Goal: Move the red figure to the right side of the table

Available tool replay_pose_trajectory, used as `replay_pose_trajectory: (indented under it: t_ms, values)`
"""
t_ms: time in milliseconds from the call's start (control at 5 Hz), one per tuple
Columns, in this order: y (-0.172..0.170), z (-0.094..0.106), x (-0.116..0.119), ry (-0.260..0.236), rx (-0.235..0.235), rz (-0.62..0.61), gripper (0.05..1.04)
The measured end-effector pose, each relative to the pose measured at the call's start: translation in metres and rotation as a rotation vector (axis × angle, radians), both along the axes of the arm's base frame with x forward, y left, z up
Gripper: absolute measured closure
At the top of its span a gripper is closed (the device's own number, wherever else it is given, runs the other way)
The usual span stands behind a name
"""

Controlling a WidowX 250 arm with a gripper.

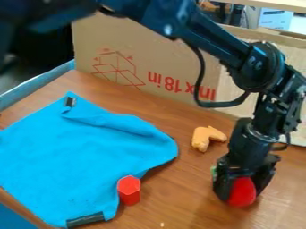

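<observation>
A brown table [179, 197] carries blue cloth [78, 147], red block [129, 191], orange piece [202, 138].

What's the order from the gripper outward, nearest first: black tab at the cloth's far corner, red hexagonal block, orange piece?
1. Orange piece, right of the cloth.
2. Red hexagonal block, at the cloth's right edge.
3. Black tab, far corner.

The pincer [242, 197] is black, the cloth [78, 147] blue, the cardboard [158, 49] red-printed tan.

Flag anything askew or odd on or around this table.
The blue cloth lies askew, its far edge rumpled into folds. Behind it, the cardboard box seems to be upside down, since its red lettering is inverted.
</observation>
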State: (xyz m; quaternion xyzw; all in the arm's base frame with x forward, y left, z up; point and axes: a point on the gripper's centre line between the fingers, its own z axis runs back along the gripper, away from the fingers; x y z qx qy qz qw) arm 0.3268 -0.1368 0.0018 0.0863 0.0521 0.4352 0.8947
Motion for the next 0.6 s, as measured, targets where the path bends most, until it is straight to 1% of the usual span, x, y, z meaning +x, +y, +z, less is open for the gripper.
replay_pose_trajectory:
  t_ms: [200, 400, 600]
  values:
    - [0.030, 0.038, -0.022, -0.007, -0.060, -0.034, 0.084]
    - [0.092, 0.095, -0.056, -0.077, -0.176, -0.038, 0.084]
    - [0.145, 0.144, -0.108, -0.157, -0.293, -0.104, 0.084]
